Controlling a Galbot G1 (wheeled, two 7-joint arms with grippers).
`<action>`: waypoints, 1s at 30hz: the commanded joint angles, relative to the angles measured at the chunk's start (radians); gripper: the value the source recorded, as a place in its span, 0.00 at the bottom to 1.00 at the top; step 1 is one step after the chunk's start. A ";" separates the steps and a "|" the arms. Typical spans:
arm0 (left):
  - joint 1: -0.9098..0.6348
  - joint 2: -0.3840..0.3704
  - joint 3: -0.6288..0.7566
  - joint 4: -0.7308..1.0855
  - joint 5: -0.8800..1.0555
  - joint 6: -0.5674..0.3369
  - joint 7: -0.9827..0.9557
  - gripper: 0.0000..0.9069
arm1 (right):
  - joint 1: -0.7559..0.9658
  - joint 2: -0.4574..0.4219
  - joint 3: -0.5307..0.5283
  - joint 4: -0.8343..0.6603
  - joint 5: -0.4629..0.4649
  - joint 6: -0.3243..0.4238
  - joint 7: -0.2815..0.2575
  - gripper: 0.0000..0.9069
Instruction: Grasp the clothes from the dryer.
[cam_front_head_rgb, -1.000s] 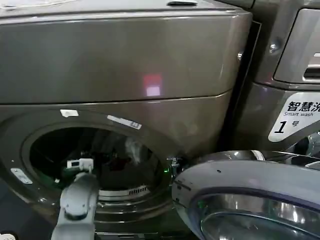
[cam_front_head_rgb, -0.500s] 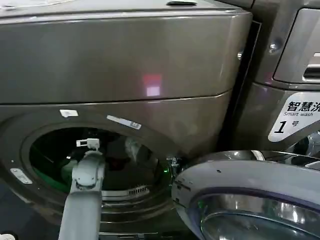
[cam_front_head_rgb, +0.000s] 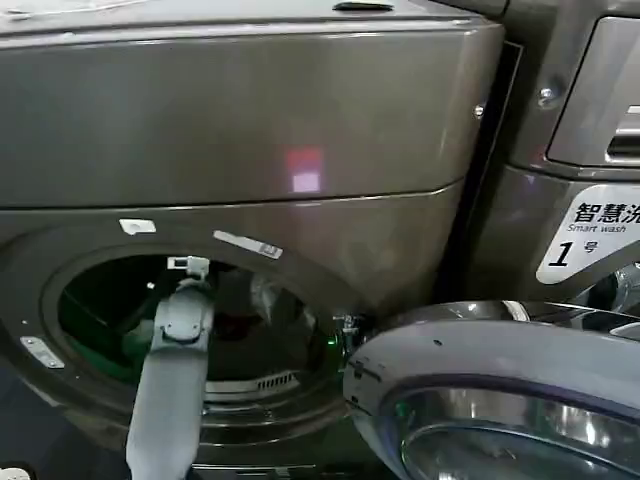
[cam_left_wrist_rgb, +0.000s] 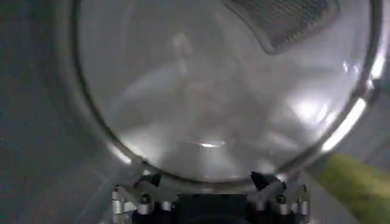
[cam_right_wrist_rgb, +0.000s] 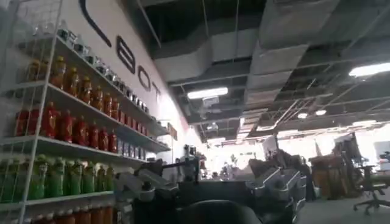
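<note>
The dryer (cam_front_head_rgb: 250, 130) is a grey front-loader with its round opening (cam_front_head_rgb: 190, 320) facing me. My left arm (cam_front_head_rgb: 175, 380) reaches up from below into that opening, its wrist at the mouth of the drum. In the dark drum, to the right of the wrist, I make out dim clothes (cam_front_head_rgb: 238, 322) with a reddish patch and a pale piece (cam_front_head_rgb: 265, 297). In the left wrist view my left gripper (cam_left_wrist_rgb: 206, 182) is open with nothing between its fingers, facing the blurred, shiny drum wall (cam_left_wrist_rgb: 207, 109). My right gripper (cam_right_wrist_rgb: 210, 182) is open and empty, pointing away into the room.
The dryer's door (cam_front_head_rgb: 500, 390) hangs open at the lower right, close to the opening. A second machine (cam_front_head_rgb: 580, 200) labelled 1 stands to the right. A green glow (cam_front_head_rgb: 95, 320) lights the drum's left side. Shelves of bottles (cam_right_wrist_rgb: 61, 134) line the room.
My left arm has risen and pushed further into the drum opening, its wrist shifting up and slightly right. The door and the clothes look unmoved.
</note>
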 joint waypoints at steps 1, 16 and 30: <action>-0.129 0.019 -0.009 0.161 0.843 -0.274 0.513 1.00 | 0.000 -0.002 0.000 0.003 0.000 -0.001 -0.004 1.00; -0.229 0.054 -0.023 0.235 0.964 -0.631 1.052 1.00 | 0.009 -0.002 -0.016 -0.001 -0.019 0.002 -0.009 1.00; -0.266 0.051 -0.023 0.291 0.970 -0.754 1.124 1.00 | 0.005 -0.008 -0.016 -0.010 -0.023 0.005 -0.009 1.00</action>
